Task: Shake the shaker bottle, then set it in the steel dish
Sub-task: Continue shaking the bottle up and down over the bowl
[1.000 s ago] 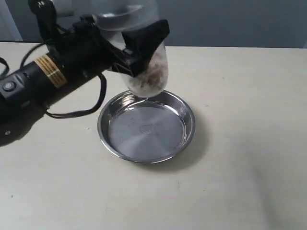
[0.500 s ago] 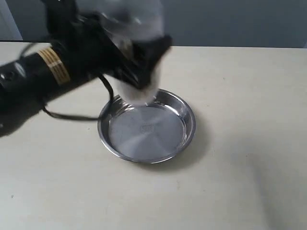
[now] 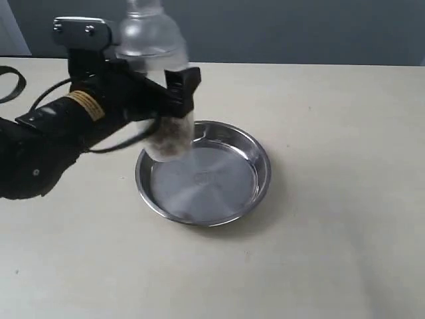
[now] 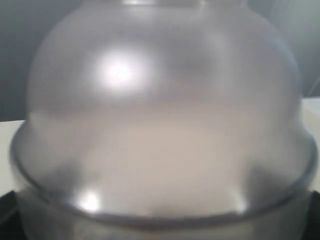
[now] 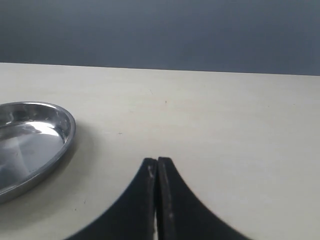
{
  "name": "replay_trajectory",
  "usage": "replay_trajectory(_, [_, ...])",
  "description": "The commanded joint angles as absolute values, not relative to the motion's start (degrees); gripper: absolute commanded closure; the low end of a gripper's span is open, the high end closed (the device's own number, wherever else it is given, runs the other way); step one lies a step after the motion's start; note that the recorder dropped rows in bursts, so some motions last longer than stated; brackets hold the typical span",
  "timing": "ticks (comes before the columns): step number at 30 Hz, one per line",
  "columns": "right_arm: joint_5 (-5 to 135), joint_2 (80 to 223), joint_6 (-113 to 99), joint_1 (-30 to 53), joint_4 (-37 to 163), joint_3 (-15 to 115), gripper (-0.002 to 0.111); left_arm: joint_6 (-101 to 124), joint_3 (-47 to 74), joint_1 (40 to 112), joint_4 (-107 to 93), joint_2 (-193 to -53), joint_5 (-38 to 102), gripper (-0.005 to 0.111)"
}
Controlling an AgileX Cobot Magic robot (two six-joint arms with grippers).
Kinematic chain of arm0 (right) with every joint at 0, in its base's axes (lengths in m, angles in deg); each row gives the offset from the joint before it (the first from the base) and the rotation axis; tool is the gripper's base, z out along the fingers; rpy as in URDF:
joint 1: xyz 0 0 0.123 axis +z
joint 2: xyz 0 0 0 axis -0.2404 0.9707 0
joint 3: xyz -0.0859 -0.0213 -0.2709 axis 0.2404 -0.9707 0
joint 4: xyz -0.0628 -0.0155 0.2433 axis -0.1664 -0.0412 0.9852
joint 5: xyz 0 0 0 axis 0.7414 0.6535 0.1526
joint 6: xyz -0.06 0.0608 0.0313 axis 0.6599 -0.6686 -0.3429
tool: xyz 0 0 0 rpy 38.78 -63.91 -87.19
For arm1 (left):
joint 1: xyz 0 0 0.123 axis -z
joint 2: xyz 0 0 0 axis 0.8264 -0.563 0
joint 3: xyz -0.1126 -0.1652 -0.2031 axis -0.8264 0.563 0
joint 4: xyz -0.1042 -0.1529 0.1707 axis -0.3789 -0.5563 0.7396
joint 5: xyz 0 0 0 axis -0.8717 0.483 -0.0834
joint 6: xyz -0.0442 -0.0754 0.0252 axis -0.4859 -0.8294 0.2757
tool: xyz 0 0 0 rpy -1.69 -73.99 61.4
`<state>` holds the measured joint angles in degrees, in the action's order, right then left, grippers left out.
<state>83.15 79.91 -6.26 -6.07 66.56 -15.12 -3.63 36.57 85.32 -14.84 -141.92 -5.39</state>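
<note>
The shaker bottle [image 3: 159, 73] hangs nearly upright in the air over the far left rim of the steel dish [image 3: 255, 193], brown granules showing in its lower end. My left gripper [image 3: 174, 100] is shut on the bottle's body, black fingers wrapping its middle. In the left wrist view the frosted domed top [image 4: 160, 115] fills the picture and hides all but the tips of the jaws. The steel dish [image 5: 65, 131] also shows in the right wrist view, off to the side of my right gripper [image 5: 157, 162], which is shut on nothing above the bare table.
The dish sits on a pale cream table [image 3: 332, 252]. A black cable [image 3: 113, 147] loops from the left arm near the dish's left rim. A dark wall [image 3: 299, 30] runs along the table's far edge.
The left arm has swung the bottle from a tilted pose high at the frame top down and leftward to nearly upright, and the granules have shifted. The dish has stayed put.
</note>
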Motion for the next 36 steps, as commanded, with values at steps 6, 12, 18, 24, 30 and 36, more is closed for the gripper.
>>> replay_trajectory(6, [82.64,79.69,-6.21,-5.85,66.41,-15.18,0.109,-3.08,37.93,87.92,4.58,-141.47,-14.84,0.106])
replay_trajectory(12, [82.64,79.69,-6.21,-5.85,66.41,-15.18,0.109,-2.19,38.38,87.75,-11.91,-139.56,-31.78,0.106])
replay_trajectory(18, [82.64,79.69,-6.21,-5.85,66.41,-15.18,0.109,-2.54,38.45,87.89,-5.94,-138.51,-19.92,0.106])
replay_trajectory(24, [82.64,79.69,-6.21,-5.85,66.41,-15.18,0.109,-5.35,40.94,87.89,-3.46,-138.59,-38.11,0.106])
replay_trajectory(30, [82.64,79.69,-6.21,-5.85,66.41,-15.18,0.109,-5.15,42.03,87.28,-6.25,-142.8,-23.0,0.106])
replay_trajectory(36, [82.64,79.69,-6.21,-5.85,66.41,-15.18,0.109,-9.81,40.75,87.28,0.02,-137.99,-32.69,0.106])
